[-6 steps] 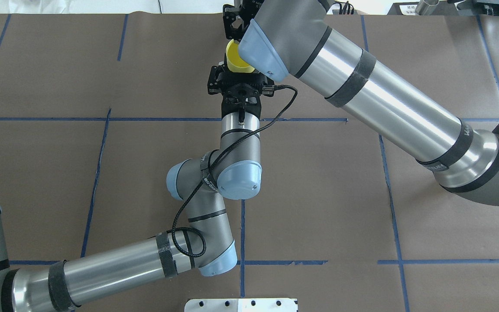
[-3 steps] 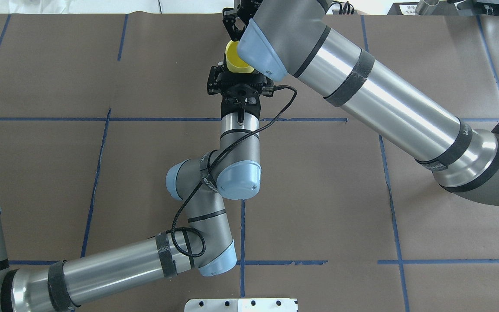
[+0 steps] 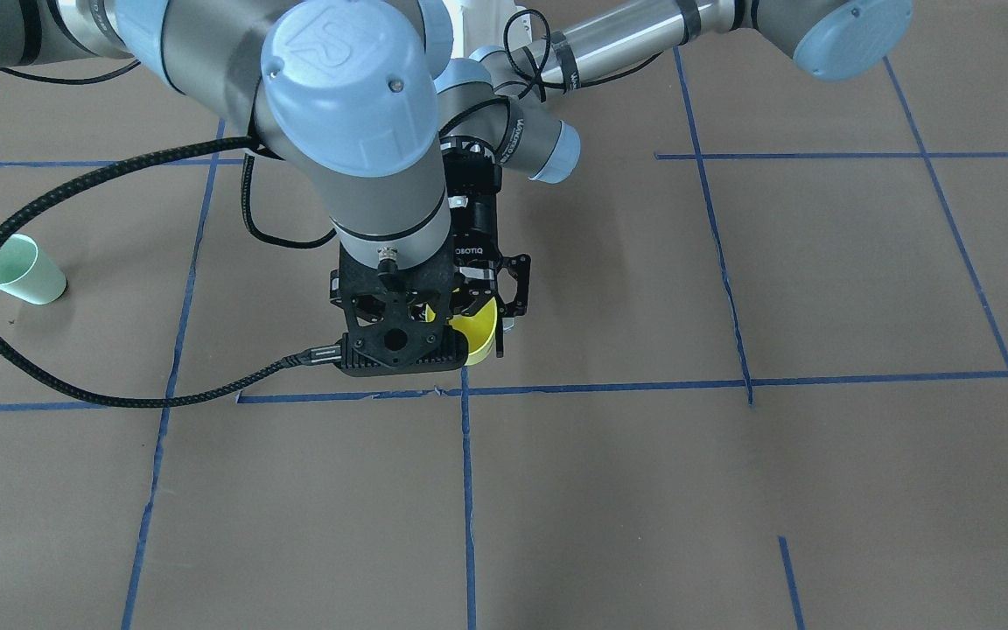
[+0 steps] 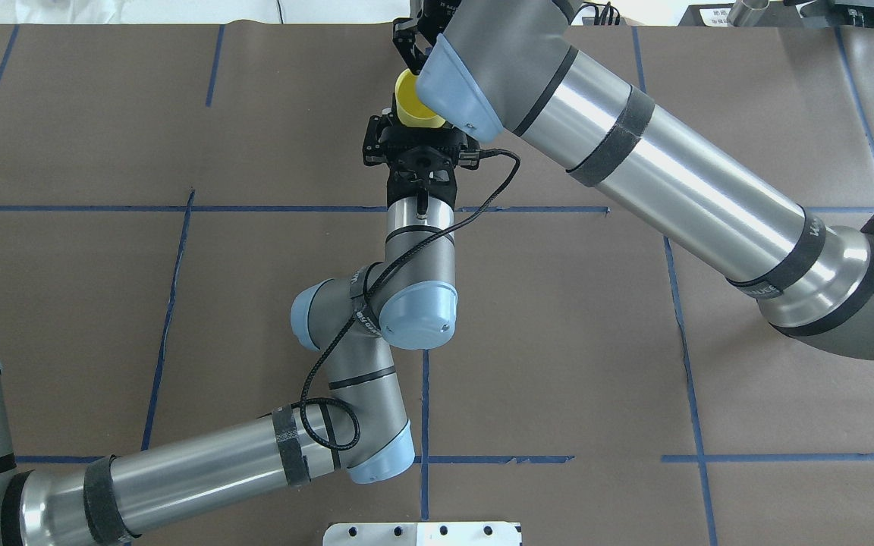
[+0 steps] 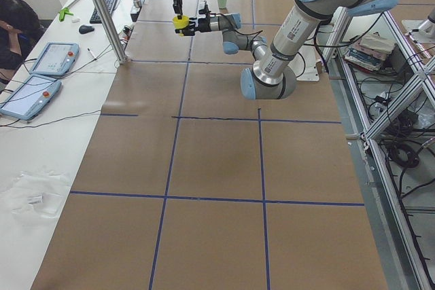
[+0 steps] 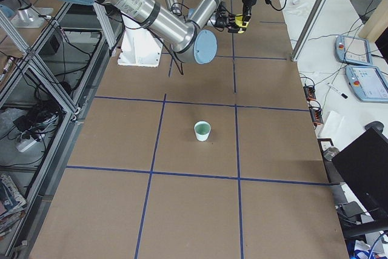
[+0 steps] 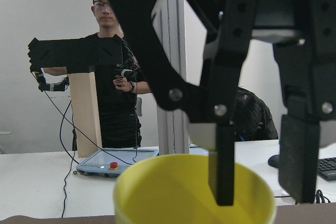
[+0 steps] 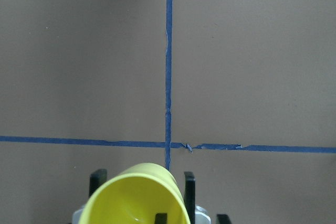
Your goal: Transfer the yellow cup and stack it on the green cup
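Observation:
The yellow cup (image 4: 410,106) is held upright above the table at the far middle, and also shows in the front view (image 3: 479,339). My left gripper (image 4: 416,125) is shut on its sides from the robot's side; its fingers (image 8: 98,182) flank the cup (image 8: 131,198). My right gripper (image 7: 261,200) comes down from above and straddles the rim of the cup (image 7: 173,192), one finger inside and one outside. A gap still shows, so it is open. The green cup (image 3: 27,271) stands alone on the table on my right (image 6: 202,130).
Blue tape lines (image 4: 422,208) divide the brown table cover. A white bench with tablets (image 5: 30,79) and seated people runs along the far side. A white mounting plate (image 4: 422,533) sits at the near edge.
My right gripper's fingers have drawn closer together over the cup's rim. The left arm and the yellow cup have stayed almost still.

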